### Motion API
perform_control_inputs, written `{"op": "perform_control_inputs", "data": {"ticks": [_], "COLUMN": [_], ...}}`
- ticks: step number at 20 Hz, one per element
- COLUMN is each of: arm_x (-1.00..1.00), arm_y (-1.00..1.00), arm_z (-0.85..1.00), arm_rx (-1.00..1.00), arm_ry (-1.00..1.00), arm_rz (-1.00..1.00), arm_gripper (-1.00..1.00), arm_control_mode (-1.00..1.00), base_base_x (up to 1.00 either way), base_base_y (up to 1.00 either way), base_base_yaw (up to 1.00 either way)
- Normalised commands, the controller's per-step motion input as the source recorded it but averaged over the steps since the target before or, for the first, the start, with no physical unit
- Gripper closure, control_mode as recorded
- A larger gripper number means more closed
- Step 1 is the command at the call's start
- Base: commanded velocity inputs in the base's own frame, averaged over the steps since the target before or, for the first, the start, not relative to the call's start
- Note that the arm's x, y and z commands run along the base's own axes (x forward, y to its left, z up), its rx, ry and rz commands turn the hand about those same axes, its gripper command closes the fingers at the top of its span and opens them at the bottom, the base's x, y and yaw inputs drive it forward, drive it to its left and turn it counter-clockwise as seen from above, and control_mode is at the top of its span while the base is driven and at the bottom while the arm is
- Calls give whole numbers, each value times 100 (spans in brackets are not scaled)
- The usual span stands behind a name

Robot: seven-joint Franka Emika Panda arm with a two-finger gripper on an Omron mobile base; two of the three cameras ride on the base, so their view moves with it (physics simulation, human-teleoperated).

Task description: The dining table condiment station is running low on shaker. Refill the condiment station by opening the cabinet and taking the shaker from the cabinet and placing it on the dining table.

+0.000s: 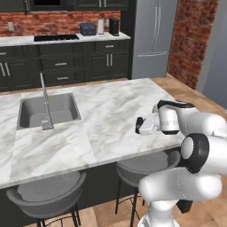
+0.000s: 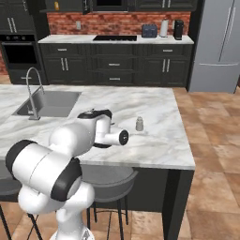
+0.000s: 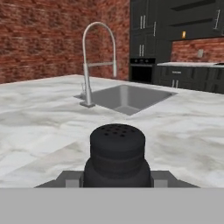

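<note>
Holding the black shaker [image 3: 117, 153], the gripper [image 3: 117, 179] has its jaws clamped on the shaker's lower body, seen at the bottom centre of the hand view with the perforated top facing the camera. Behind it, mid-frame, the faucet [image 3: 94, 65] curves over the steel sink [image 3: 131, 97], set in the marble dining table [image 3: 39, 113]. In the left base view the gripper [image 1: 140, 125] sits right of centre, over the table [image 1: 111, 111], sink [image 1: 48, 111] at the left. In the right base view a small grey shaker [image 2: 139, 124] stands upright on the table [image 2: 159, 140], just right of the hand. Two grey stools [image 1: 48, 193] sit along the bottom edge.
</note>
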Motion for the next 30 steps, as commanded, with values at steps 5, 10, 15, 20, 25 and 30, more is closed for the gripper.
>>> {"op": "perform_control_inputs", "data": {"ticks": [5, 10, 15, 20, 25, 30], "arm_x": [16, 13, 20, 17, 14, 14], "arm_y": [0, 0, 0, 0, 0, 0], "arm_z": [-36, -28, -28, -26, -22, -15], "arm_rx": [0, 0, -1, -1, 0, 0], "arm_ry": [0, -1, 0, -1, 0, 0], "arm_rz": [0, 0, 0, 0, 0, 0], "arm_gripper": [100, 100, 100, 100, 100, 100], "arm_control_mode": [-100, -100, -100, -100, -100, -100], "base_base_x": [0, 0, 0, 0, 0, 0], "base_base_y": [0, 0, 0, 0, 0, 0], "base_base_yaw": [0, 0, 0, 0, 0, 0]}}
